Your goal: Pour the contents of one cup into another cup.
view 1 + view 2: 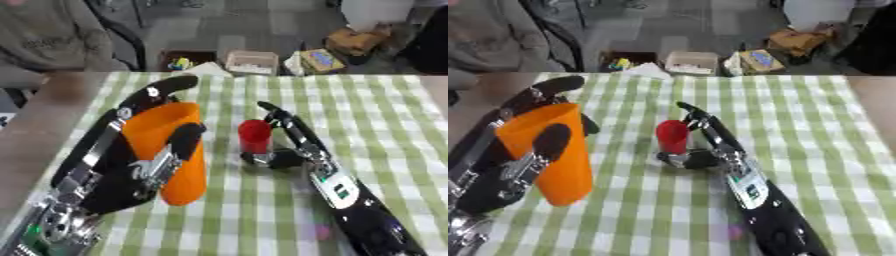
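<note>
The left robot hand (144, 162) is gripping the orange cup (171, 150) left of centre while the right robot hand (284, 145) is curling around the red cup (255, 135) standing mid-frame on the bench (385, 115); pouring is apparently not yet starting.

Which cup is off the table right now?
The orange cup, the bigger one, held by the left hand. The small red cup stands on the cloth.

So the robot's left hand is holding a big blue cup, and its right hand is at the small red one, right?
Not quite: the big cup in the left robot hand is orange, as the right eye view shows. The right robot hand is indeed at the small red cup.
</note>
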